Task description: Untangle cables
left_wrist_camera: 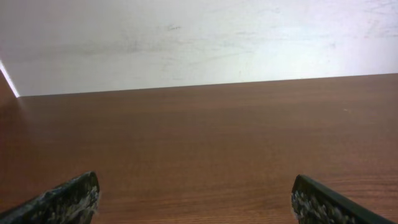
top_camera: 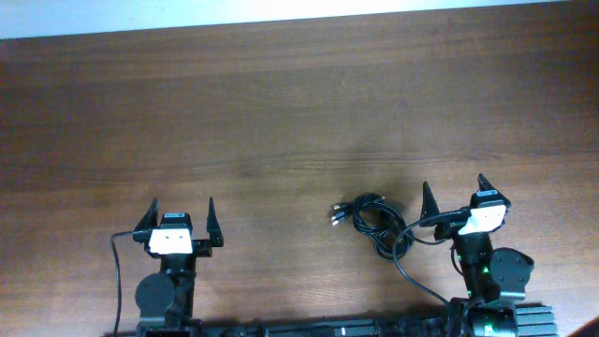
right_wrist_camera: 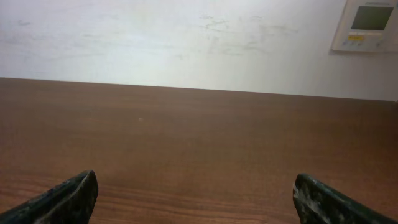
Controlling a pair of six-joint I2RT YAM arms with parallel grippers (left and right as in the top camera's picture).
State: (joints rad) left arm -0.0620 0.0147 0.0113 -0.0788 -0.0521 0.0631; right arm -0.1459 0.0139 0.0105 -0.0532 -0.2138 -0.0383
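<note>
The cables (top_camera: 372, 217) lie as a small black tangle of loops on the wooden table (top_camera: 281, 112), with metal-tipped plug ends poking out at its left. My right gripper (top_camera: 453, 190) stands open just right of the tangle, nothing between its fingers. Far to the left, my left gripper (top_camera: 181, 208) is open too and holds nothing. Both wrist views show only bare wood between wide-spread fingertips (left_wrist_camera: 74, 196) (right_wrist_camera: 71, 194); the cables are out of view there.
A thicker black arm wire (top_camera: 412, 267) runs from the right arm base past the tangle's lower right. Another arm wire (top_camera: 118, 271) hangs left of the left arm. A white wall with a small control panel (right_wrist_camera: 367, 23) rises behind the table's far edge.
</note>
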